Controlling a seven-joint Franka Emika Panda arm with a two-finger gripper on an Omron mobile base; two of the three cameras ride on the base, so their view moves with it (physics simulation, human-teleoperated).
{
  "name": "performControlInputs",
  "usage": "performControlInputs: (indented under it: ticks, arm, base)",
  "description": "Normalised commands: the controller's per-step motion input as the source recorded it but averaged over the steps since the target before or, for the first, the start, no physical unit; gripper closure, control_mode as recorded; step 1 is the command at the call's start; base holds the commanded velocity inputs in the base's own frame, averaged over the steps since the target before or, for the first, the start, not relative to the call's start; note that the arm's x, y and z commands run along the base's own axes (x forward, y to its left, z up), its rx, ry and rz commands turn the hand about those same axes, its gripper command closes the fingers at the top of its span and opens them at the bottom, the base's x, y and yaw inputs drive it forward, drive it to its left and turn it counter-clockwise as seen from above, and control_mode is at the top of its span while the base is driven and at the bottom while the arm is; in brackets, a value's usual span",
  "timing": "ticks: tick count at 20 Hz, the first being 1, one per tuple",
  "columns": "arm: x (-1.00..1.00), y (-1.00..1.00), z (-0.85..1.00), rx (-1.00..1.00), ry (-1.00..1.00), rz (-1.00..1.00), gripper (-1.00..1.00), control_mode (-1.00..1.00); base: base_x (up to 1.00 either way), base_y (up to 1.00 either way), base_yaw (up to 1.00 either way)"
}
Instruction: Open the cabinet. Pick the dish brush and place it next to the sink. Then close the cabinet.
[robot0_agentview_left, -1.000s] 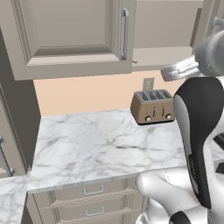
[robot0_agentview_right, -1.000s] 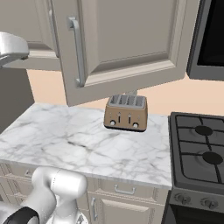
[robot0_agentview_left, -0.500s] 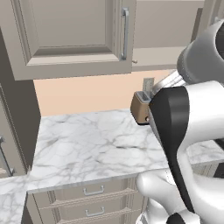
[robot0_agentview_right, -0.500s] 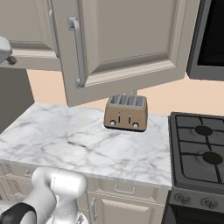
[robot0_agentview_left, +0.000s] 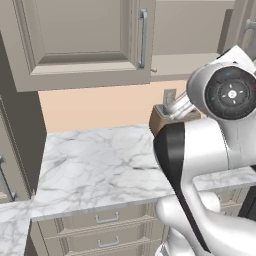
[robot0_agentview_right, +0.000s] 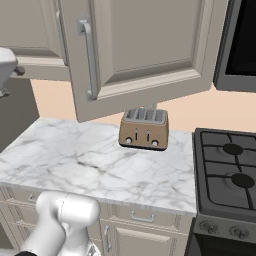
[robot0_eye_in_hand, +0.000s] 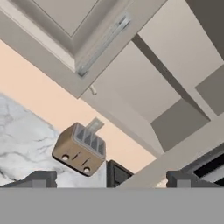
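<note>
Gripper (robot0_eye_in_hand: 109, 181) at hand view's bottom edge, jaws spread wide, holding nothing, touching nothing; cabinet (robot0_agentview_right: 145, 45) fills the right base view's top, its recessed-panel door swung open, silver bar handle (robot0_agentview_right: 87, 57) upright, above boxy tan four-slot toaster (robot0_agentview_right: 144, 129) on veined white marble counter (robot0_agentview_right: 75, 165).

Cabinet (robot0_agentview_right: 150, 45) right door swung out over counter (robot0_agentview_right: 75, 165); toaster (robot0_agentview_right: 144, 129) at counter's back edge; front half passable.

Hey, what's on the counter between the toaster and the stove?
Nothing. In the right base view the toaster stands beside the stove, with a narrow strip of bare marble counter between them.
</note>
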Motion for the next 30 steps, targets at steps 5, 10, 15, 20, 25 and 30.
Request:
performControlInputs:
  ticks: [5,10,15,20,25,30]
  arm:
    - [0.13,0.00,-0.07,-0.16,0.00,0.00,-1.00,-1.00]
    - [0.00,-0.13,-0.02,-0.17,0.03,-0.03,-1.00,-1.00]
    - [0.00,-0.25,0.00,-0.09,0.15,-0.14,-1.00,-1.00]
    - [0.00,-0.24,0.00,-0.07,0.16,-0.23,-1.00,-1.00]
    - [0.03,0.00,0.00,-0.11,0.09,-0.20,-1.00,-1.00]
    - [0.12,0.02,0.00,-0.14,0.01,-0.15,-1.00,-1.00]
  base:
    - [0.00,0.00,0.00]
    - [0.00,0.00,0.00]
    - [0.00,0.00,0.00]
    - [0.00,0.00,0.00]
    - [0.00,0.00,0.00]
    - [0.00,0.00,0.00]
